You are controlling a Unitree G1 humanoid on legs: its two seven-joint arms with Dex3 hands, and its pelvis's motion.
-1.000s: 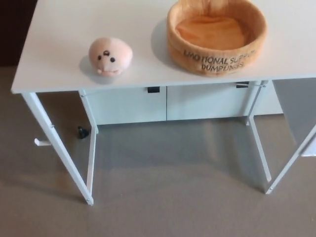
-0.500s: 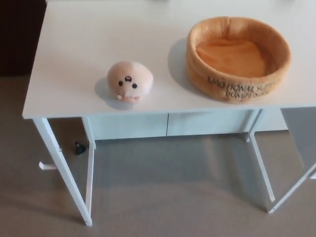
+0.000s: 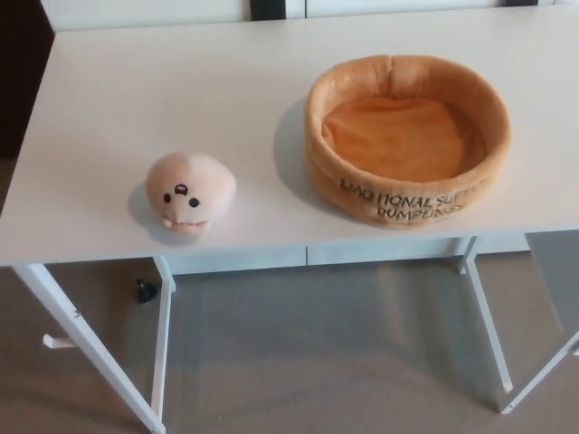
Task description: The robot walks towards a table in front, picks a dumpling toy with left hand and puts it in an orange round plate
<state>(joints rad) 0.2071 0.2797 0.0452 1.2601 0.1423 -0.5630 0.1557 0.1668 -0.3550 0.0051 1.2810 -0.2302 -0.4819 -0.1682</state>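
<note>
A pale pink plush dumpling toy [image 3: 189, 192] with a small black face lies on the white table [image 3: 163, 90], near its front edge on the left. To its right stands the orange round plush plate [image 3: 407, 136], a soft basket with black lettering on its front wall; nothing lies inside it. The toy and the plate are apart by a stretch of bare tabletop. Neither of my hands shows in the head view.
The table's white legs [image 3: 163, 334] run down to a grey floor [image 3: 317, 353]. A small black object [image 3: 145, 290] lies on the floor under the table's left side. A white cabinet front [image 3: 380, 250] shows beneath the table's edge.
The whole picture has shifted: the table, toy and plate sit lower and larger in the frame, and more of the tabletop's far side shows. The things themselves have not moved.
</note>
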